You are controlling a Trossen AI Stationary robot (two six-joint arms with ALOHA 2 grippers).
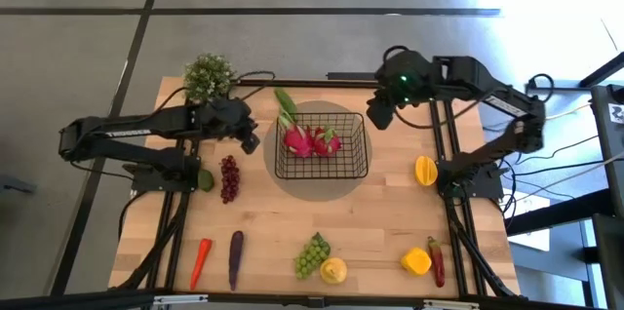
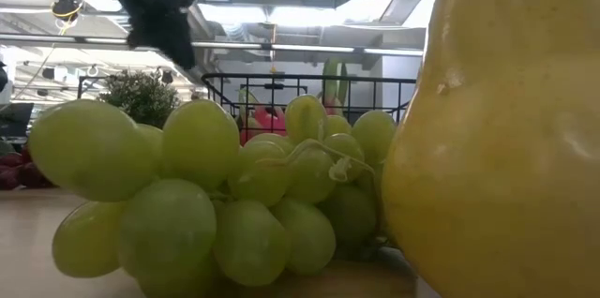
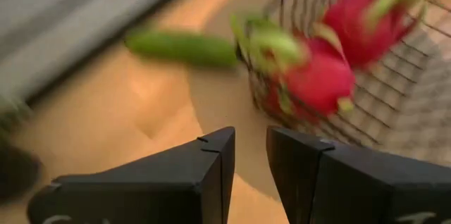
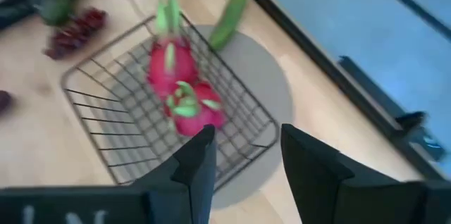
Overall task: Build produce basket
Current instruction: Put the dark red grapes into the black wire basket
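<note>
Two pink dragon fruits [image 1: 310,140] lie in the basket [image 1: 353,166]. The left claw [image 3: 250,155] and right claw [image 4: 246,155] hang beside it, both parted a bit and holding nothing.

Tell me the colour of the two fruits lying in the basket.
Bright pink with green leafy tips; the dragon fruits show best in the right wrist view.

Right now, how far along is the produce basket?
Two dragon fruits lie in the basket. Neither the left gripper nor the right gripper holds anything. Left on the table: cucumber, purple grapes, green grapes, carrot, eggplant, pear, pepper, chili.
</note>
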